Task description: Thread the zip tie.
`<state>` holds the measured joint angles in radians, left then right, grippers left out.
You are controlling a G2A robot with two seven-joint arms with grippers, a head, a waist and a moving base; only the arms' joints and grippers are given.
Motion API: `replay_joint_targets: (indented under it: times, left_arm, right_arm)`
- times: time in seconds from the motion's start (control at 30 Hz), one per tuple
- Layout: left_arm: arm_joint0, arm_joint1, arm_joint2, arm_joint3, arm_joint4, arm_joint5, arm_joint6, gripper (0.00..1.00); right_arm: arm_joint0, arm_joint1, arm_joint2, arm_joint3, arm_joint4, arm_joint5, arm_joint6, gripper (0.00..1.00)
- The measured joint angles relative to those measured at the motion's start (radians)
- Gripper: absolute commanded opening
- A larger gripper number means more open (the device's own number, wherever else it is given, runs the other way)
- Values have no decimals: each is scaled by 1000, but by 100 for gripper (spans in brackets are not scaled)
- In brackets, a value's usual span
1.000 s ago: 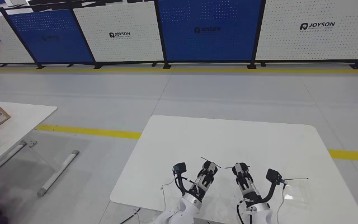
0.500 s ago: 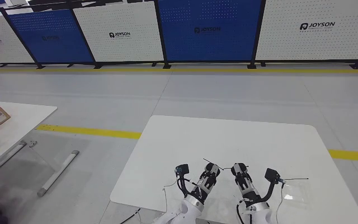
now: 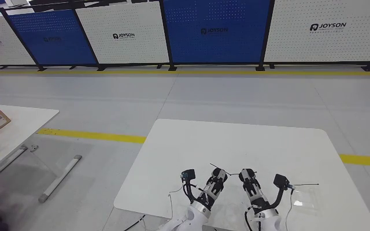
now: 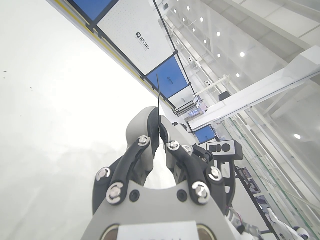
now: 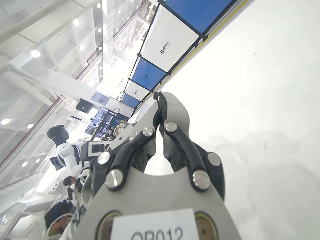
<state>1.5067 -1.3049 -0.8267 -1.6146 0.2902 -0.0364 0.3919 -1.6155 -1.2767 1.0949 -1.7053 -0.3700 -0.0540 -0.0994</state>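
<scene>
From above, the left gripper (image 3: 218,171) and right gripper (image 3: 243,172) sit close together over the tabletop (image 3: 231,138), by its edge nearest the robot. Two black zip ties (image 3: 225,171), one in each gripper, meet between them. In the left wrist view, the left gripper is clamped on one zip tie, whose strap pokes past the fingertips. In the right wrist view, the right gripper is pinched on the other zip tie.

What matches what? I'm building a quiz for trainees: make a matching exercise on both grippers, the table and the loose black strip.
1 left gripper
2 right gripper
3 table
4 loose strip

A white
B lying flat, apart from both grippers
C shut on zip tie, long thin tail sticking out
D shut on zip tie, only a short stub showing

Pairs: 1-C, 2-D, 3-A, 4-B
</scene>
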Motion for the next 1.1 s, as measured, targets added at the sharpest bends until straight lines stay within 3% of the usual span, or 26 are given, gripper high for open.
replay_joint_targets:
  times: [0.43, 0.83, 1.1]
  left_arm:
    - [0, 0, 0, 0, 0, 0, 0, 0]
    - [0, 0, 0, 0, 0, 0, 0, 0]
    - [0, 0, 0, 0, 0, 0, 0, 0]
  right_arm:
    - [19, -12, -21, 9, -17, 20, 1, 0]
    - [-47, -5, 40, -19, -4, -50, -8, 0]
    - [-35, -10, 31, -15, -11, -40, 11, 0]
